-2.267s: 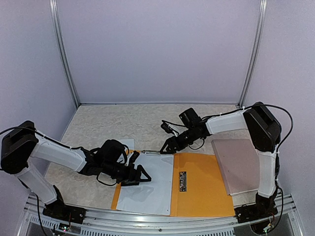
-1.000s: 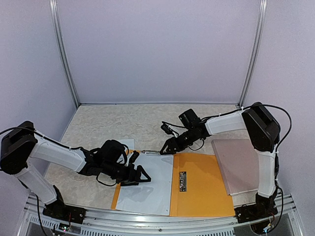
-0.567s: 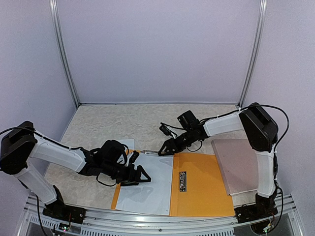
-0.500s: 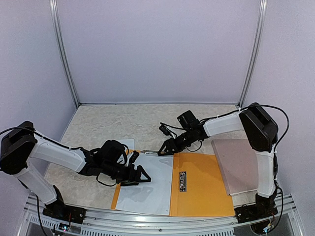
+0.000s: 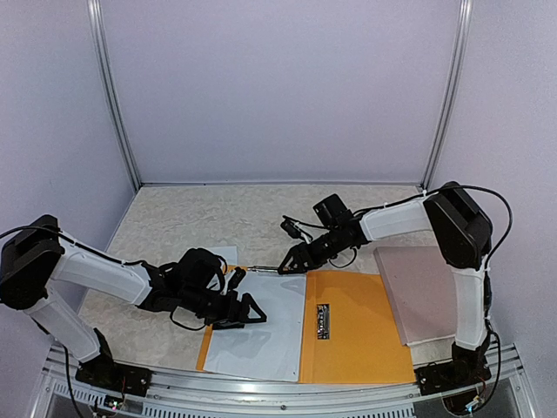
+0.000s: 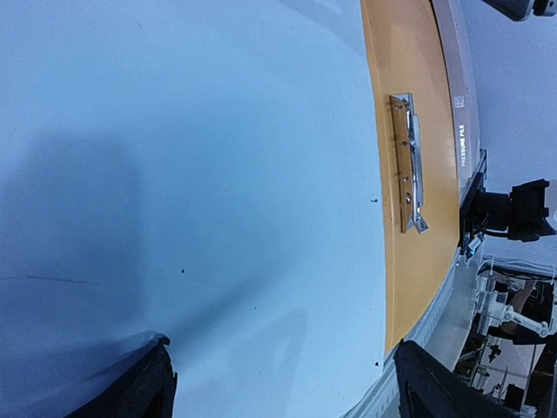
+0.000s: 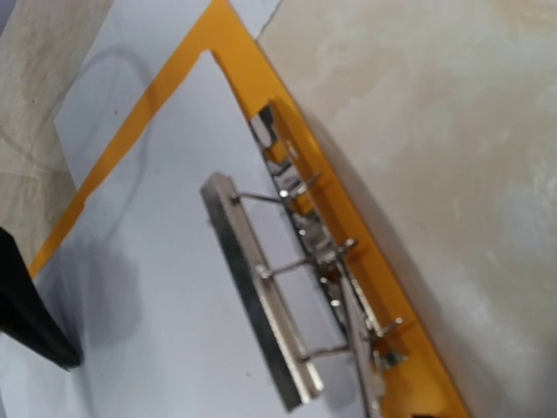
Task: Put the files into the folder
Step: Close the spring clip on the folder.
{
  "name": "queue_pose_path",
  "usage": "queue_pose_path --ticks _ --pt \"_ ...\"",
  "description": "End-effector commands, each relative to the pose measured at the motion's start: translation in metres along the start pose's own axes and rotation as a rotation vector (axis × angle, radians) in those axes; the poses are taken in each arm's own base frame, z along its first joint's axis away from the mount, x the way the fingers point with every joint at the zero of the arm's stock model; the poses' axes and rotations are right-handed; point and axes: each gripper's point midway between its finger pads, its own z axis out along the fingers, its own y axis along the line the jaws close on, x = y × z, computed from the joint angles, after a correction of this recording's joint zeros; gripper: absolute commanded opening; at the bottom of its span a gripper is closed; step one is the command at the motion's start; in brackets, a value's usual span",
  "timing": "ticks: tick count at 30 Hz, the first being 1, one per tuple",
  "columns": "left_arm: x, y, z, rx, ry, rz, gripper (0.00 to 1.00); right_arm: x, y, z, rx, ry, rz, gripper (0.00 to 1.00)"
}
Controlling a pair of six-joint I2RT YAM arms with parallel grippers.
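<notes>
**Beige bench, folder open**

From above: orange folder at lower centre, files on its left half beneath the left fingers; right fingers at its top edge. Left wrist: fingers spread wide, holding nothing. Right wrist: clip raised; grip unclear.

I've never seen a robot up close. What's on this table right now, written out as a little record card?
Folder: orange, lying open and flat
Paper: white sheet on the folder's left half
Far-edge clamp: metal bar raised off the paper
Left arm's fingers: spread open over the paper
Right arm's fingers: at the clamp; grip unclear
Board: pinkish, right of the folder
</notes>
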Motion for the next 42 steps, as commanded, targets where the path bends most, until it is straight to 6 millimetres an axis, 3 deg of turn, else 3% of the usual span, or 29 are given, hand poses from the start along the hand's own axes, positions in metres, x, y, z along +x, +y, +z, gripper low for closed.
queue_pose_path --ticks 1,22,32,37,42 --pt "0.014 0.025 0.000 -0.105 0.038 -0.031 0.84 -0.023 0.026 -0.012 -0.046 -0.049 -0.041 0.63" --pt "0.017 0.029 -0.001 -0.121 0.036 -0.030 0.84 -0.045 0.058 -0.009 -0.147 -0.092 -0.057 0.63" --pt "0.017 0.030 -0.003 -0.127 0.028 -0.029 0.84 -0.053 0.047 0.011 -0.160 -0.086 -0.039 0.63" --pt "0.014 0.026 -0.004 -0.118 0.022 -0.024 0.84 -0.062 0.049 0.001 -0.113 -0.111 -0.070 0.63" --pt "0.011 0.020 -0.005 -0.102 0.008 -0.018 0.85 -0.054 0.041 -0.006 -0.045 -0.095 -0.078 0.63"
